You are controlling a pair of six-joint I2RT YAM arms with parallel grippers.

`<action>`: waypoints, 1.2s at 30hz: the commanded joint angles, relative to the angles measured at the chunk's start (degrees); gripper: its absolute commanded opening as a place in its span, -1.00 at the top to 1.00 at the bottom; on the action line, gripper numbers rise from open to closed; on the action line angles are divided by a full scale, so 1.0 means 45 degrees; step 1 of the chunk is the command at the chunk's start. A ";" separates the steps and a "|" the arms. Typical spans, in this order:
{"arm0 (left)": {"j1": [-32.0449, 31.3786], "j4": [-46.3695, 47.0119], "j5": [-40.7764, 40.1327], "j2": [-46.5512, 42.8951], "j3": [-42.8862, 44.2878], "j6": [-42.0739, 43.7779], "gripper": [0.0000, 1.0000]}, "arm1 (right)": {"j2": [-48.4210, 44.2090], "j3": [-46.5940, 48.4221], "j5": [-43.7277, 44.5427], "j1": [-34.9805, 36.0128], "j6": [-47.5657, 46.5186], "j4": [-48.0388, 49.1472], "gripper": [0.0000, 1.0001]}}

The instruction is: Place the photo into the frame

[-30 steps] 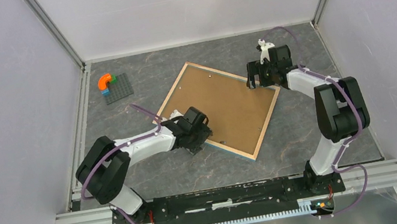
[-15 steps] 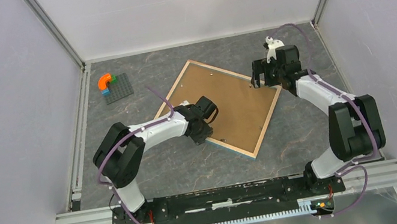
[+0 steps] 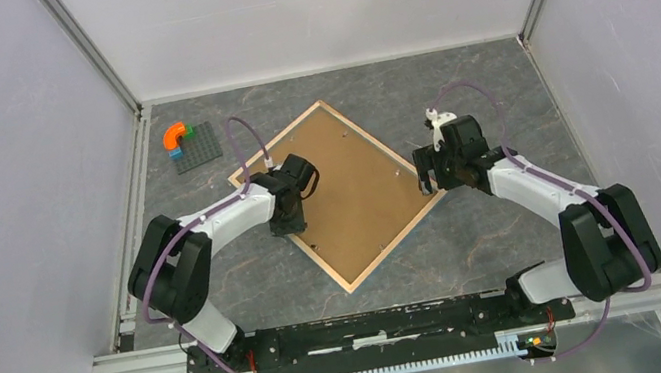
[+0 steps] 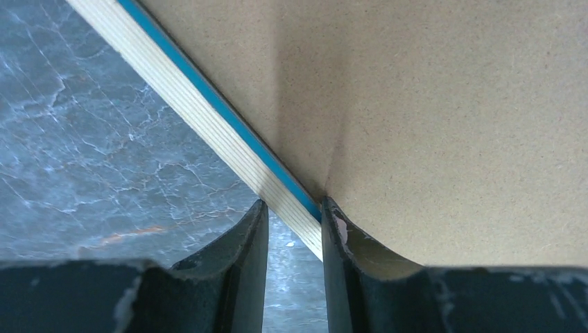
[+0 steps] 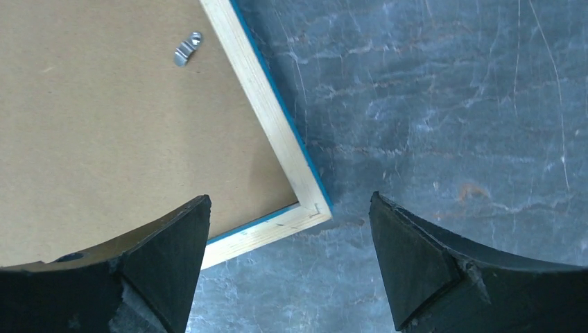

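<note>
The frame (image 3: 398, 239) lies flat as a diamond on the grey table, its light wood side up, with a brown backing board (image 3: 346, 184) filling it. The photo is hidden. My left gripper (image 3: 289, 220) is at the frame's left edge. In the left wrist view it (image 4: 292, 205) is shut on the frame's rail (image 4: 201, 118), wood with a blue stripe, one finger on each side. My right gripper (image 3: 427, 180) hovers over the frame's right corner. In the right wrist view it (image 5: 290, 201) stands open with the corner (image 5: 312, 208) between its fingers, untouched.
A small grey baseplate (image 3: 195, 148) with an orange and blue brick (image 3: 174, 135) sits at the back left. A metal turn clip (image 5: 186, 50) lies on the backing board near the right corner. Pale enclosure walls stand on three sides.
The left gripper has shut on the frame's rim and swung it clockwise, so the bottom corner moved left. The right gripper has come nearer and now stands over the right corner.
</note>
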 commanded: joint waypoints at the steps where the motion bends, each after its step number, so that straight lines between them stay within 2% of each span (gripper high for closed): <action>1: 0.0122 -0.0767 0.0910 -0.0134 -0.0292 0.3539 0.96 | -0.0483 -0.0053 0.0507 0.0424 0.0340 -0.0304 -0.79; 5: -0.0142 -0.0751 0.1676 -0.0262 -0.0135 0.3978 0.95 | 0.0141 0.0274 0.0383 0.0760 0.1075 -0.0231 -0.78; 12: -0.0221 -0.0187 0.1949 -0.0382 -0.0746 0.3789 0.96 | 0.0856 0.0306 0.1591 0.1043 0.4707 0.0645 -0.80; 14: -0.0227 -0.0103 0.2010 -0.0340 -0.0818 0.3790 0.95 | 0.1232 0.0708 0.2497 0.1326 0.5601 0.0138 -0.81; 24: -0.0401 -0.0126 0.2104 -0.0154 -0.0643 0.3790 0.95 | 0.2994 0.2266 0.3962 0.2103 0.6694 -0.0949 -0.81; 32: -0.0430 -0.0190 0.1911 -0.0120 -0.0583 0.3790 0.95 | 0.3893 0.3086 0.4864 0.2452 0.6303 -0.1673 -0.76; 36: -0.0423 -0.0227 0.1809 -0.0093 -0.0531 0.3790 0.96 | 0.3823 0.2783 0.4632 0.2541 0.5898 -0.1554 -0.59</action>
